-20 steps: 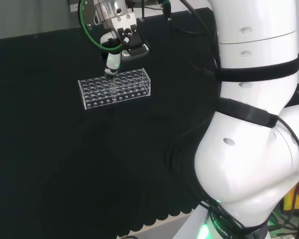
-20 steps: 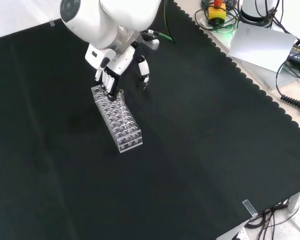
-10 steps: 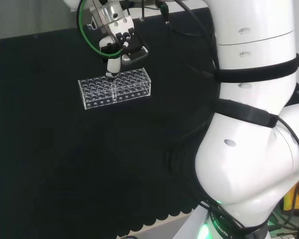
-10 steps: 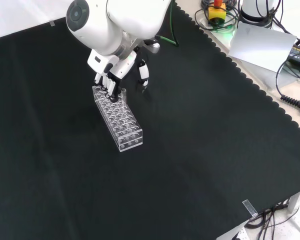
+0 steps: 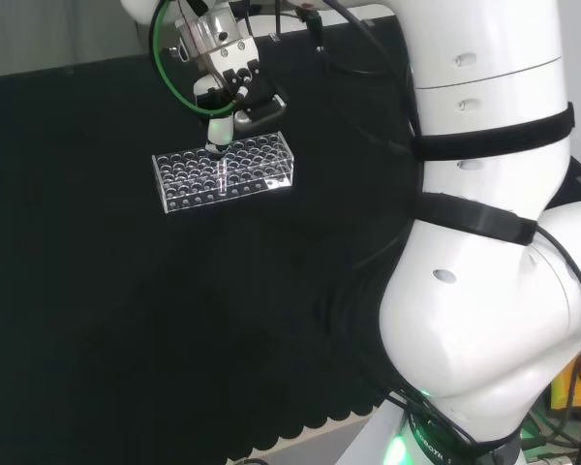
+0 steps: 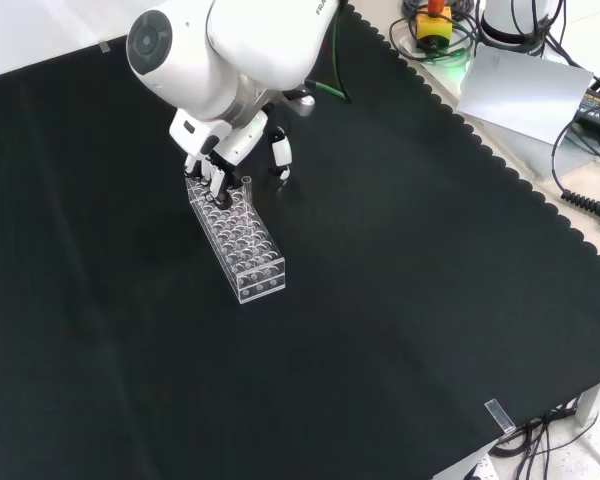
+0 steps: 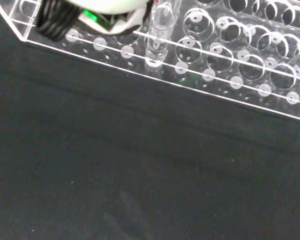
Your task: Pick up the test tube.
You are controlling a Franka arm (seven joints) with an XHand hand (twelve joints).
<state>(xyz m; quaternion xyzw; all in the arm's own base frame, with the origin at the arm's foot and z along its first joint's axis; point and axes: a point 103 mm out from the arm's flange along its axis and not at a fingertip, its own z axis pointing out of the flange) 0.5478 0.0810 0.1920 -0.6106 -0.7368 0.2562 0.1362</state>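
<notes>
A clear test tube (image 6: pixel 246 187) stands upright in a clear plastic rack (image 6: pixel 252 256) with many holes, near the rack's far end in the front view. The black and white hand (image 6: pixel 218 157) hangs just over that end, fingers (image 6: pixel 216 182) pointing down at the rack beside the tube and the thumb (image 6: pixel 279 160) held apart on the tube's other side. Nothing is pinched. In the head view the hand (image 5: pixel 227 85) is above the rack (image 5: pixel 257 186), with the tube (image 5: pixel 221 172) below its fingertips. The wrist view has the tube (image 7: pixel 160 27) close up in the rack (image 7: pixel 240 75).
Black cloth (image 6: pixel 400 300) covers the bench around the rack. The arm's white links (image 5: pixel 484 242) take up the head view's right side. Cables and a grey box (image 6: pixel 525 90) lie past the cloth's scalloped edge at the front view's upper right.
The hand has shifted a little over the rack's end and the thumb has come slightly closer to the tube. The tube stays standing in the rack.
</notes>
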